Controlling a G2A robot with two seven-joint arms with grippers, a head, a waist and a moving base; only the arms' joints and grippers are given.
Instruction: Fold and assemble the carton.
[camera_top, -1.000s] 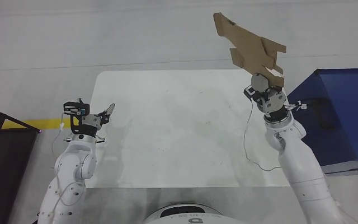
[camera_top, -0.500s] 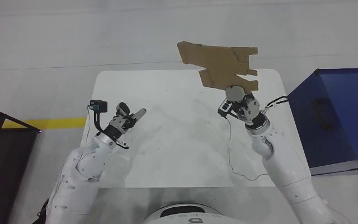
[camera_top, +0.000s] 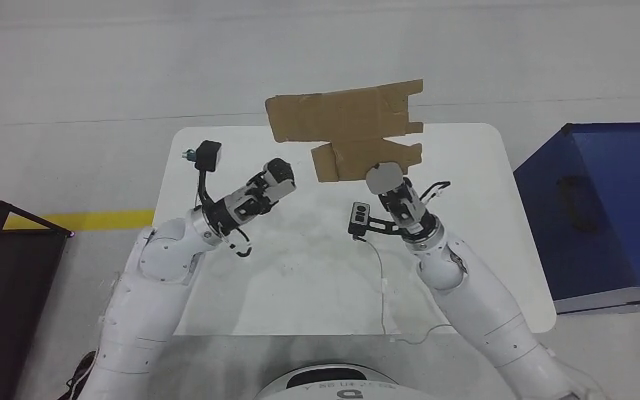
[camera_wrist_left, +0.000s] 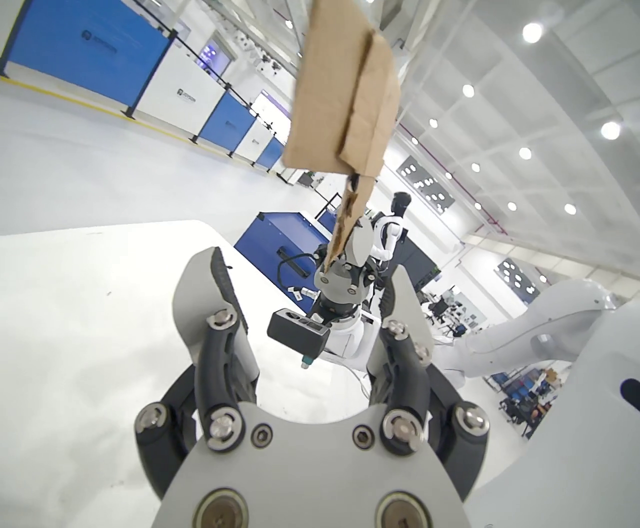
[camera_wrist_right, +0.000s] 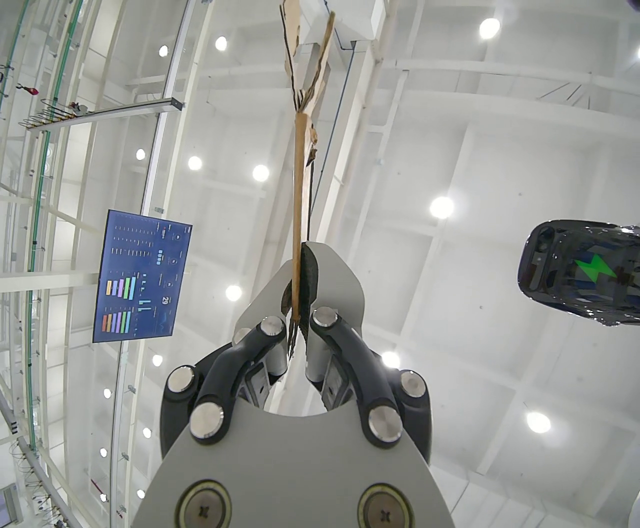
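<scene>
A flat, unfolded brown carton is held upright above the far part of the white table. My right gripper is shut on its lower edge, and the wrist view shows the carton edge-on, pinched between the pads. My left gripper hovers to the left of the carton, open and empty, pointing toward it. In the left wrist view the carton hangs above the open fingers, with the right gripper farther off.
A blue bin stands right of the table. A dark object sits at the left edge near a yellow floor line. A cable trails from the right wrist across the table.
The right arm has swung left and inward, carrying the carton over the table's middle. The left arm has moved right and forward toward the carton, its fingers still open.
</scene>
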